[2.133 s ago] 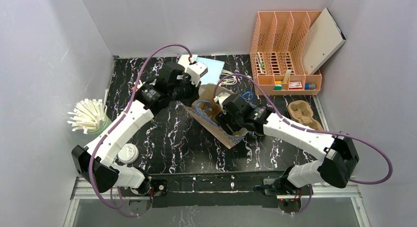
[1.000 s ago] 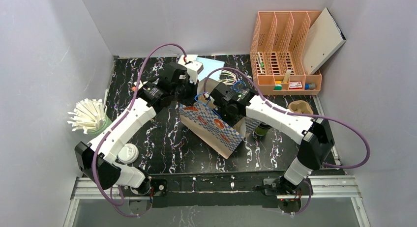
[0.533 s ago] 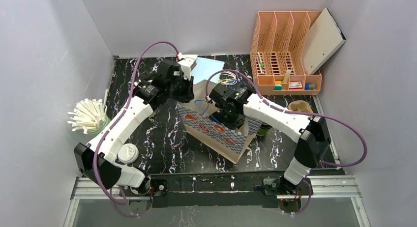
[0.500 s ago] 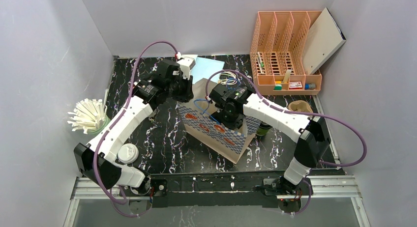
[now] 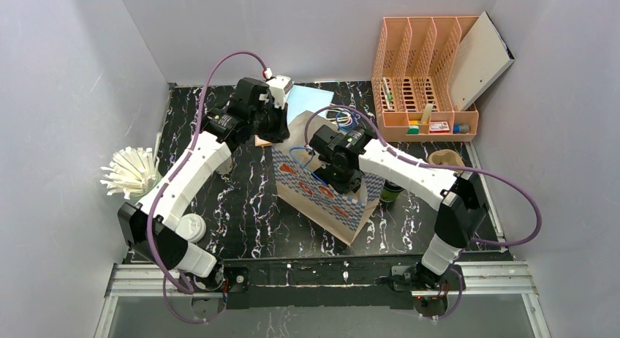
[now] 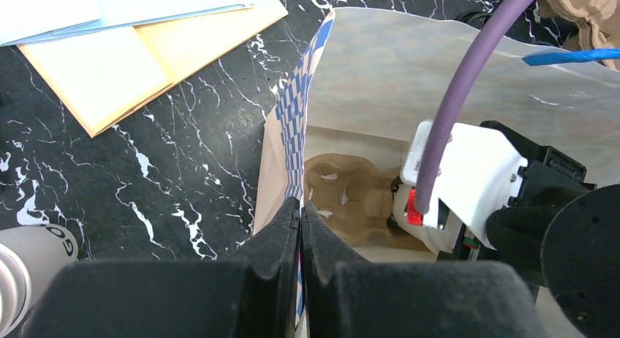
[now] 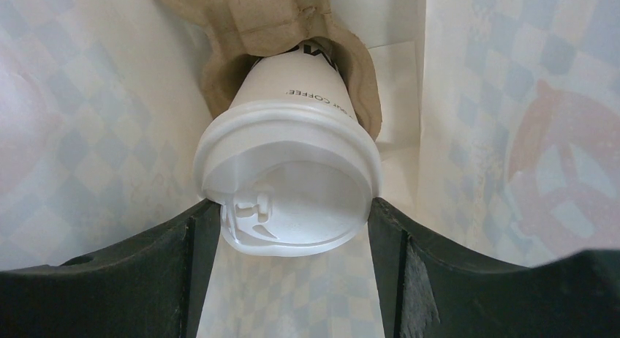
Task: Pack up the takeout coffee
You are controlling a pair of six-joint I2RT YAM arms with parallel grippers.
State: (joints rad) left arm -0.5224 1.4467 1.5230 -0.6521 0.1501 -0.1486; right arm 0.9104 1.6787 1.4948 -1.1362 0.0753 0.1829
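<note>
Over the middle of the worktop [image 5: 241, 206] both arms meet at an open checked bag [image 5: 330, 205]. The left arm rises from its near-left base and stretches diagonally toward the far middle, its wrist bent down to the bag's far-left rim. The left hand [image 6: 300, 224] is pinched tight on that rim, and the blue-checked edge of the paper runs up from between the fingers.

The right arm climbs from its near-right base to a raised elbow. Its forearm runs left across the worktop and the wrist dips into the bag's mouth. Inside the bag, the right hand [image 7: 292, 232] points down the length of the bag, with one finger on each side of the lid of a white coffee cup [image 7: 289, 162]. Both fingers touch the lid's rim, so the hand holds the cup at a middling spread. The cup is printed with the word COFFEE and its base sits in a well of a brown carrier [image 7: 267, 16] on the bag's floor.

A dark green cup [image 5: 391, 194] stands on the worktop just beside the bag's right side, below the right forearm, with neither hand on it. Blue and yellow papers [image 6: 139, 42] lie on the worktop beyond the bag's far-left corner.
</note>
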